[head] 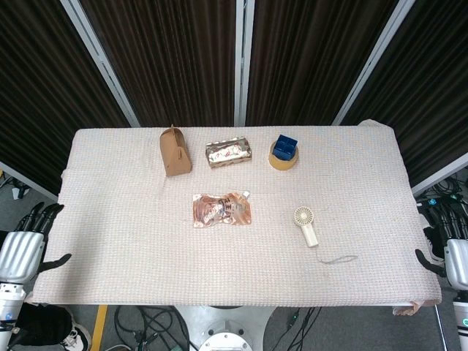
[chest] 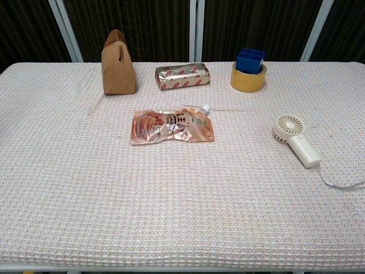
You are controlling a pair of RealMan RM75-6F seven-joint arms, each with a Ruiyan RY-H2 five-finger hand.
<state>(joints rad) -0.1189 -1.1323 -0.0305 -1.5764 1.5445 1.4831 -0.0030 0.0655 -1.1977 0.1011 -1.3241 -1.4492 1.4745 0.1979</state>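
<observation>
On the table sit one brown paper box (chest: 118,64), one foil-wrapped packet (chest: 182,76), one spouted pouch (chest: 171,126), one tape roll (chest: 247,79) holding one blue box (chest: 251,59), and one handheld fan (chest: 295,138).

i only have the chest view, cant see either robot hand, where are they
Observer: Both are off the table. The left robot hand hangs beside the left edge of the table, holding nothing, fingers apart.
Operator: and the right one
Observer: The right robot hand sits beside the table's right edge, partly cut off by the frame. It looks empty, fingers apart.
Operator: which thing is closest to it
Observer: The handheld fan, with its wrist strap trailing toward that side.
Operator: anything under the table
Observer: Dark cables lie on the floor below the near edge.
</observation>
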